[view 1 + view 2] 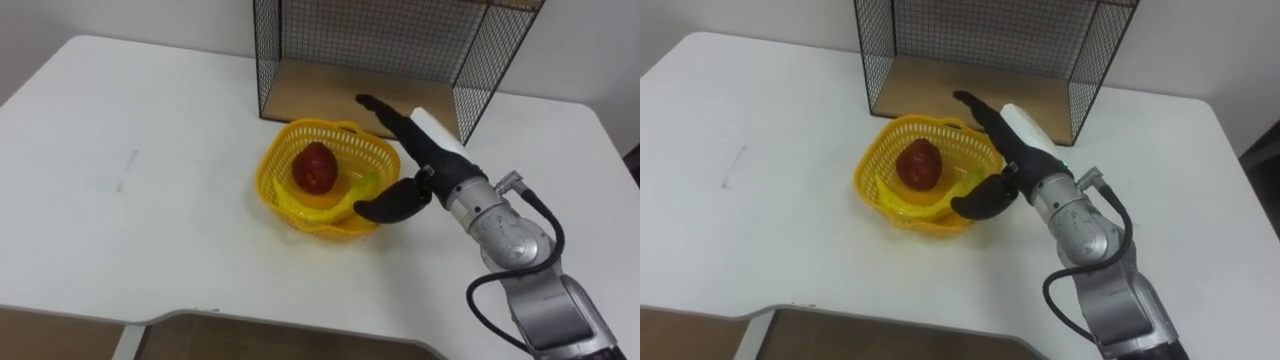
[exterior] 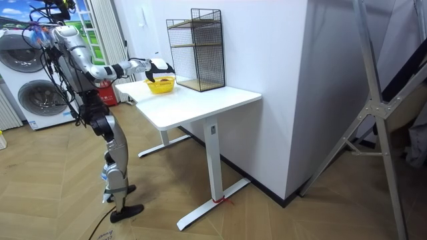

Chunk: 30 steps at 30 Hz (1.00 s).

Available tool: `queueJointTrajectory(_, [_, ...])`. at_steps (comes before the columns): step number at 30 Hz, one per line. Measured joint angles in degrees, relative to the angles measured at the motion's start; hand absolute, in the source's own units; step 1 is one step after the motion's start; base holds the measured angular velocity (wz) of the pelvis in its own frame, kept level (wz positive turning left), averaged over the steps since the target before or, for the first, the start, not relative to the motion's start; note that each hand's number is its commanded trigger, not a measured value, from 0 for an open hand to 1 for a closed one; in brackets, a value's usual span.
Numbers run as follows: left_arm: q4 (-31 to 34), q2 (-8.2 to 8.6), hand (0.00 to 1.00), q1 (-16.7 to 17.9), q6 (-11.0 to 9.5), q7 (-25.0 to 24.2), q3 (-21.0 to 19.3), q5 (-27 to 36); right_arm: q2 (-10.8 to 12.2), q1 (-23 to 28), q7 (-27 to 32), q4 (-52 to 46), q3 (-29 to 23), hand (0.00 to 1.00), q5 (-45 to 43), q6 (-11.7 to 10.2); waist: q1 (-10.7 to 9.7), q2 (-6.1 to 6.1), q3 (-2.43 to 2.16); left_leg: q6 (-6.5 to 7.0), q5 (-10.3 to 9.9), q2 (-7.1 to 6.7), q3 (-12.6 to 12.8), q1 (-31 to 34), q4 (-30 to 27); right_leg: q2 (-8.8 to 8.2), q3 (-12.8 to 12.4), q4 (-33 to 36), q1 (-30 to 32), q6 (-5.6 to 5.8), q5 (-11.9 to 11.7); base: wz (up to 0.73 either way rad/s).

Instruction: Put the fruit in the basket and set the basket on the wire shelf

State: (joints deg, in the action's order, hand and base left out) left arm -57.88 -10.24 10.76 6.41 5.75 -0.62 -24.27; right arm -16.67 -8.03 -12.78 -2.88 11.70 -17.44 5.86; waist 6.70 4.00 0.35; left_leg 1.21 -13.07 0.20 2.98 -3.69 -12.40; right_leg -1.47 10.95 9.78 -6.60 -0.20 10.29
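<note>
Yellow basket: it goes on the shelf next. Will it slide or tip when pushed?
Probably slides readily: light openwork plastic basket on a smooth table. The rounded red fruit inside could roll, shifting its weight. Low shape, tipping unlikely.

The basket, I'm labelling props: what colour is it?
Yellow; the basket shows best in the left eye view.

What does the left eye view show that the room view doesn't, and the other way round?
Left eye view: a red fruit and a yellow one lie in the basket. The right hand is at its right rim, fingers straight, thumb curled by the near side.
Room view: the robot stands at the long side of the table, the shelf has upper tiers, and a washing machine is behind the robot.
Both: basket, table, shelf, outstretched right arm.
</note>
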Motion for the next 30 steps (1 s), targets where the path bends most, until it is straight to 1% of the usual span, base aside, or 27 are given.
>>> queueJointTrajectory(1, [-0.02,0.01,0.0,0.02,-0.13,0.12,0.15,0.0,-0.03,0.0,0.35,0.0,0.0,0.0,1.47,0.0,-0.03,0.02,0.0,0.0,0.0,0.0,0.01,-0.09,-0.02,0.0,-0.01,0.0,-0.06,0.0,0.0,0.0])
queueJointTrajectory(3, [-0.12,0.01,0.0,0.06,-0.24,0.31,0.3,-0.01,-0.03,0.04,0.94,0.0,0.0,0.0,2.82,-0.03,-0.13,-0.05,0.16,0.0,0.0,-0.01,0.01,-0.36,0.05,0.0,-0.12,0.0,-0.22,0.0,0.0,0.0])
queueJointTrajectory(6, [-0.14,-0.05,0.0,0.47,-0.28,1.54,0.01,0.11,-0.04,0.11,2.37,0.0,-0.04,0.0,4.66,-0.05,-0.26,0.15,0.06,0.0,0.0,0.0,-0.21,-0.67,0.46,0.04,-0.18,-0.01,-0.28,0.0,0.0,-0.01])
queueJointTrajectory(8, [-0.32,-0.04,0.0,0.84,-0.32,2.46,-0.31,0.48,-0.06,0.31,4.06,0.0,-0.3,0.0,7.85,-0.06,-0.51,0.28,-0.03,0.0,0.0,-0.01,-0.17,-0.82,0.6,0.04,-0.18,-0.05,-0.39,0.0,0.0,0.0])
queueJointTrajectory(10, [-0.84,0.08,0.0,1.39,-0.54,3.6,-0.3,2.17,0.05,0.54,5.77,0.0,-1.31,0.0,11.17,-0.17,-0.79,0.23,-0.03,0.01,0.0,-0.07,-0.17,-0.89,0.49,0.01,-0.09,-0.09,-0.66,0.0,0.0,0.06])
queueJointTrajectory(12, [-1.18,0.15,0.0,1.9,-0.58,4.22,-0.64,4.14,0.99,0.86,7.95,0.0,-2.98,0.0,12.88,-0.36,-1.22,0.09,0.0,0.03,-0.02,-0.06,-0.18,-0.89,-0.05,-0.02,0.07,-0.12,-0.83,0.01,-0.01,0.06])
queueJointTrajectory(13, [-1.2,0.25,0.0,2.47,-0.62,4.37,-1.54,5.65,1.39,0.97,9.02,0.0,-4.16,0.0,13.57,-0.94,-1.73,-0.07,0.09,0.04,-0.03,-0.05,-0.14,-0.83,-0.14,-0.03,0.08,-0.13,-0.83,0.03,-0.02,0.0])
queueJointTrajectory(14, [-1.2,0.25,0.0,2.57,-0.63,4.53,-1.73,6.49,1.46,1.09,9.54,0.0,-4.79,0.0,14.51,-1.35,-1.8,-0.23,0.09,0.05,-0.04,-0.04,-0.11,-0.78,-0.17,-0.03,0.08,-0.13,-0.8,0.04,-0.02,0.0])
queueJointTrajectory(16, [-1.74,0.32,0.0,3.77,-0.99,5.02,-2.99,9.47,1.67,2.04,11.76,0.0,-7.36,0.0,18.47,-2.67,-1.99,-1.08,-0.04,0.1,-0.08,0.02,0.0,-0.8,-0.13,-0.06,0.05,-0.17,-0.81,0.05,-0.03,0.0])
queueJointTrajectory(17, [-1.96,0.34,0.0,3.97,-1.15,5.11,-3.35,10.58,1.66,2.4,12.43,-0.01,-7.83,0.0,19.3,-2.9,-2.06,-1.35,-0.09,0.1,-0.08,0.02,-0.02,-0.85,-0.08,-0.07,0.02,-0.17,-0.84,0.04,-0.03,0.0])
queueJointTrajectory(18, [-2.4,0.39,0.0,4.39,-1.6,5.48,-4.24,13.07,1.66,3.34,13.57,-0.01,-8.7,0.0,20.5,-3.47,-2.18,-1.9,-0.19,0.1,-0.08,0.03,-0.06,-1.02,0.05,-0.09,-0.02,-0.2,-0.94,0.05,-0.02,0.0])
queueJointTrajectory(19, [-2.9,0.54,0.0,4.82,-1.89,6.24,-5.41,16.48,1.66,4.46,14.55,-0.01,-9.33,0.0,21.86,-3.55,-2.31,-2.54,-0.39,0.1,-0.08,0.05,-0.07,-1.15,0.11,-0.09,-0.07,-0.22,-1.01,0.05,-0.02,0.0])
queueJointTrajectory(20, [-3.26,0.68,0.0,5.31,-2.18,7.23,-6.52,19.94,1.65,5.81,15.35,-0.01,-9.85,0.0,22.78,-3.62,-2.3,-3.08,-0.5,0.1,-0.08,0.09,-0.04,-1.4,0.11,-0.1,-0.2,-0.21,-1.19,0.05,-0.02,0.0])
queueJointTrajectory(21, [-3.6,0.74,0.0,5.45,-2.38,7.82,-7.26,21.52,1.65,6.49,15.75,-0.01,-10.19,0.0,23.51,-3.62,-2.35,-3.28,-0.47,0.1,-0.08,0.1,0.0,-1.61,0.17,-0.09,-0.21,-0.2,-1.34,0.05,-0.02,-0.03])
queueJointTrajectory(23, [-3.74,0.77,0.0,5.8,-2.68,10.79,-11.3,28.8,1.53,8.74,17.7,0.0,-11.56,0.0,27.63,-3.61,-2.69,-4.01,-0.45,0.09,-0.07,0.25,-0.18,-1.82,0.65,-0.11,0.02,-0.23,-1.55,0.12,0.02,0.0])
queueJointTrajectory(24, [-3.33,0.78,0.0,5.87,-2.72,11.84,-12.55,30.19,1.52,9.24,18.22,0.0,-11.88,0.0,28.23,-3.61,-2.95,-4.14,-0.47,0.08,-0.06,0.19,-0.24,-1.81,0.64,-0.12,0.07,-0.25,-1.61,0.12,0.03,0.04])
queueJointTrajectory(25, [-2.2,0.74,0.0,6.35,-2.74,13.89,-15.24,31.59,1.52,10.25,19.3,0.01,-12.57,0.0,28.52,-3.61,-3.11,-4.38,-0.55,0.06,0.01,0.07,-0.28,-1.85,0.65,-0.14,0.18,-0.23,-1.67,0.13,0.03,0.04])
queueJointTrajectory(26, [-1.11,0.64,0.0,6.35,-2.82,15.94,-18.01,31.62,1.55,11.33,20.28,0.01,-13.55,0.0,28.44,-3.61,-3.18,-4.43,-0.59,0.04,0.12,0.04,-0.18,-1.87,0.67,-0.16,0.11,-0.19,-1.64,0.12,0.04,0.0])
queueJointTrajectory(27, [0.15,0.7,0.0,6.49,-2.81,17.09,-19.49,31.63,1.57,11.77,20.7,0.0,-14.02,0.0,28.41,-3.61,-3.16,-4.46,-0.61,0.03,0.21,0.07,-0.21,-1.87,0.69,-0.17,-0.07,-0.18,-1.58,0.12,0.04,0.0])
queueJointTrajectory(28, [4.12,0.8,0.0,6.93,-2.8,19.52,-21.55,31.64,1.65,12.6,21.83,0.0,-14.98,0.0,28.25,-3.61,-3.07,-4.36,-0.58,0.02,0.31,0.07,-0.32,-1.83,0.67,-0.18,-0.09,-0.14,-1.49,0.11,0.04,0.0])
queueJointTrajectory(29, [6.27,0.79,0.0,6.95,-2.8,20.82,-22.41,31.6,1.77,12.94,22.36,0.0,-15.38,0.0,28.24,-3.61,-2.99,-4.32,-0.59,0.02,0.36,0.08,-0.37,-1.84,0.67,-0.18,-0.1,-0.14,-1.47,0.11,0.04,0.0])
queueJointTrajectory(30, [10.75,0.81,0.0,6.75,-3.13,23.6,-23.92,31.5,1.8,13.54,23.58,-0.01,-15.56,0.0,27.95,-3.63,-2.94,-4.21,-0.63,0.02,0.5,0.08,-0.47,-1.84,0.69,-0.19,-0.11,-0.15,-1.53,0.11,0.04,0.04])
